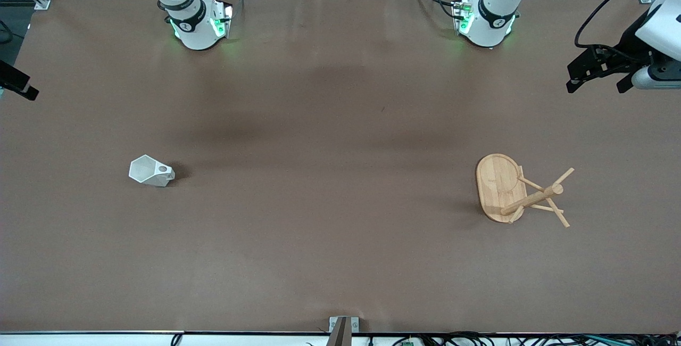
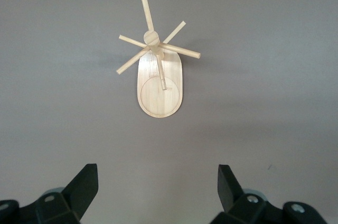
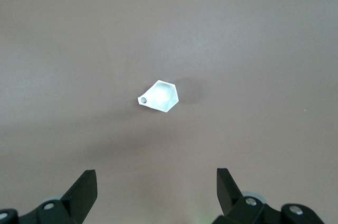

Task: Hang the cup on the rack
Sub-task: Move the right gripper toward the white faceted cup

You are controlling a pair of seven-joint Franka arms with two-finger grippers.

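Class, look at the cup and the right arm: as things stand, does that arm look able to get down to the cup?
Probably yes. The cup lies alone on bare table, nothing beside or over it, and the right gripper hangs open above it.

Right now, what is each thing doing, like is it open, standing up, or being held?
Small white faceted cup: on its side on the table, not held.
Light bamboo mug rack: standing upright, pegs bare.
Left end effector: open, high above the rack.
Right end effector: open, high above the cup.

Brown table (image 1: 340,261) with cup (image 1: 151,170), rack (image 1: 503,189)
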